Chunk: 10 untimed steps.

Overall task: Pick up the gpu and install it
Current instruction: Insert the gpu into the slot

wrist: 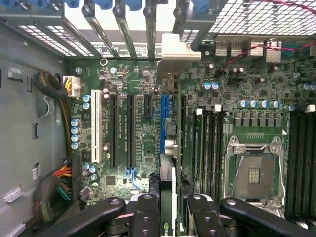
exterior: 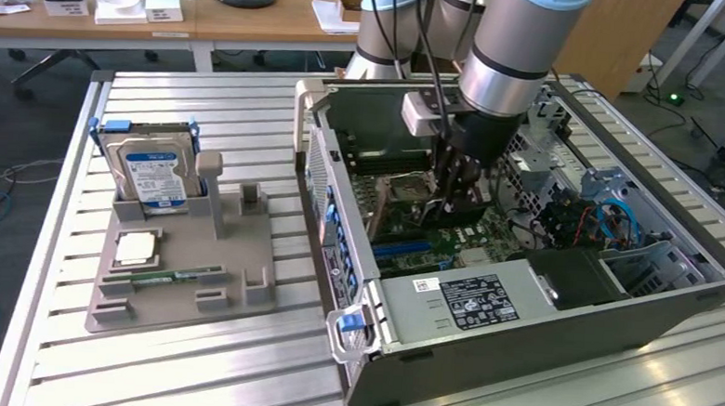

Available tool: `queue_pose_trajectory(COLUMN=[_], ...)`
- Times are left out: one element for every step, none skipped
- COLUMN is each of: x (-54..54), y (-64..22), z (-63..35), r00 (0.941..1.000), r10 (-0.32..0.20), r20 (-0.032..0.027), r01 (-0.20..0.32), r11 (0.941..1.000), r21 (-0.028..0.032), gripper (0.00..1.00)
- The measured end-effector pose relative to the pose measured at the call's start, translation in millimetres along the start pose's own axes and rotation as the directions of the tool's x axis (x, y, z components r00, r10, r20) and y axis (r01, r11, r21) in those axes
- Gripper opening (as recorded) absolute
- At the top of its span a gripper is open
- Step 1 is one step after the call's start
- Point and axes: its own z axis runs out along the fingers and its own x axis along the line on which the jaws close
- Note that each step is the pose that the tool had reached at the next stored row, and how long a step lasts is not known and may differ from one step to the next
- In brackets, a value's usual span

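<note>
Green, flat circuit-board gpu [wrist: 168, 173] stood edge-on, clamped between the fingers of the black metal gripper [wrist: 172, 202], directly over the long blue plastic motherboard slot [wrist: 164, 118]. Pickup was done. Full seating in that slot could not be judged.

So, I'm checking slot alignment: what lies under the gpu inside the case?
The green motherboard, its blue slot in line with the gpu. One end of the slot is covered by the gpu and fingers.
</note>
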Motion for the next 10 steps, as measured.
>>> queue_pose_trajectory(x=[0.3,0.5,0.6,0.6,0.7,0.7,0.7,0.7,0.7,0.7], y=[0.6,1.2,2.0,2.9,3.8,4.7,6.0,7.2,8.2,9.1], z=[1.3,2.6,3.7,4.2,4.6,4.8,5.0,5.4,5.7,6.0], r00=[1.0000,1.0000,1.0000,1.0000,1.0000,1.0000,1.0000,1.0000,1.0000,1.0000], r10=[-0.001,-0.001,-0.002,-0.002,-0.002,-0.002,-0.002,-0.002,-0.002,-0.002], r20=[0.0001,0.0002,0.0006,0.0007,0.0006,0.0006,0.0006,0.0007,0.0008,0.0008], r01=[0.001,0.001,0.002,0.002,0.002,0.002,0.002,0.002,0.002,0.002], r11=[1.0000,1.0000,1.0000,1.0000,1.0000,1.0000,1.0000,1.0000,1.0000,1.0000], r21=[0.0002,0.0004,0.0009,0.0010,0.0010,0.0011,0.0011,0.0011,0.0011,0.0011], gripper=[0.26,0.26,0.26,0.26,0.26,0.26,0.26,0.26,0.26,0.26])
